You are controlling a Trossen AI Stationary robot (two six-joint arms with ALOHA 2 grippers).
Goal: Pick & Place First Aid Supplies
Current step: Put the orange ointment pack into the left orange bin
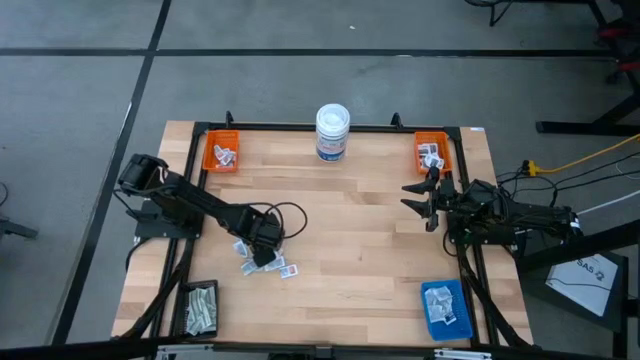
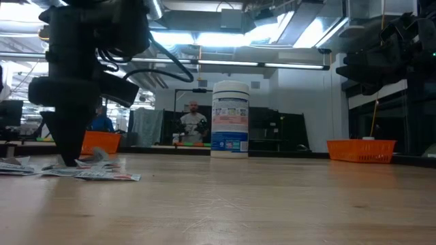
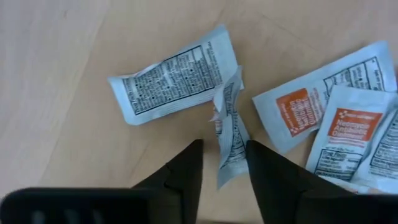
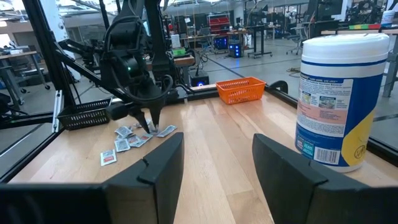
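You get even overhead light on the table (image 1: 340,240) w/ soft shadows only. Low view is backlit: ceiling strip lights (image 2: 225,34) glare, the left arm (image 2: 82,75) goes near-black, foreground wood is soft. Left wrist view is sharp on packets (image 3: 174,81), its fingers (image 3: 186,177) blurred

The high view looks straight down on the whole wooden table (image 1: 340,250); the low view looks level across it. Both show the white tub (image 1: 332,132). The left wrist view hangs close over the packets (image 3: 171,81), which the right wrist view sees from across the table.
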